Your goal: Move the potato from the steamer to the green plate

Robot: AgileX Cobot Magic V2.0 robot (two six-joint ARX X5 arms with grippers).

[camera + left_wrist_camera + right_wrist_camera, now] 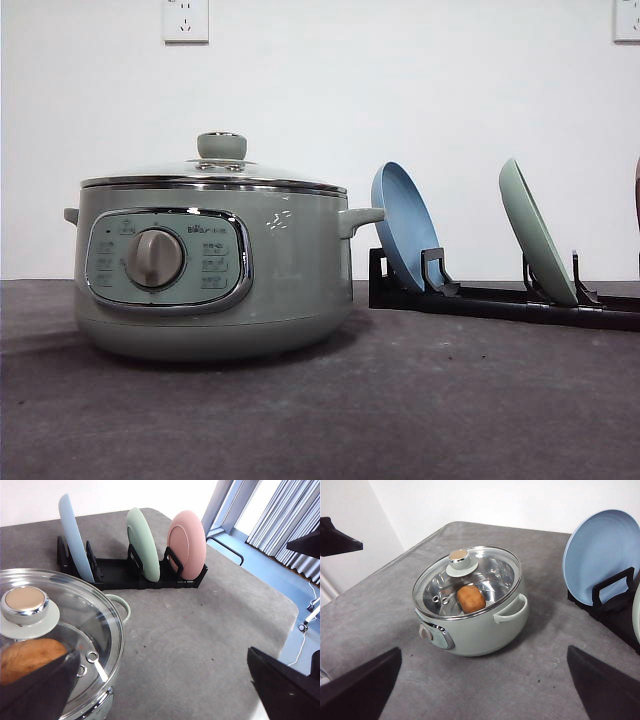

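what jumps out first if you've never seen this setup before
The big sage-green steamer sits on the left of the grey table, its glass lid on and an orange-brown potato visible inside. To its right a black rack holds three plates on edge: blue, green and pink.

lid [470,582]: clear glass, chrome-rimmed | steamer [290,290]: smooth satin body | potato [471,598]: matt skin | table [400,400]: grey, felt-like | rack [125,577]: black plastic
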